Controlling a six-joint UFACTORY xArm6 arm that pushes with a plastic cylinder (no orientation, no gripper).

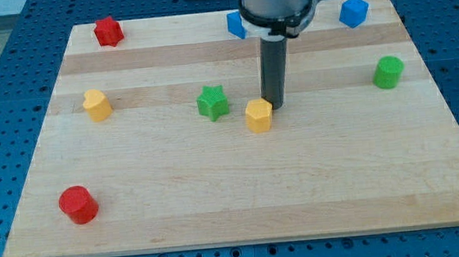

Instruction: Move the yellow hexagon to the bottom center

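Yellow hexagon [258, 115] touches my tip [275, 106], far from board [245, 217] edges.

On the wooden board [243, 193], my tip [275, 106] stands touching the upper right edge of the yellow hexagon block [258, 115], and the green star block [212, 103] lies just to the left of them. Far at the view's left I see the yellow block [96, 104], with the red cylinder block [78, 204] below it and the red star block [108, 30] above. Along the top lie two blue blocks [236, 24] [353, 11], and the green cylinder block [388, 72] sits at the right.
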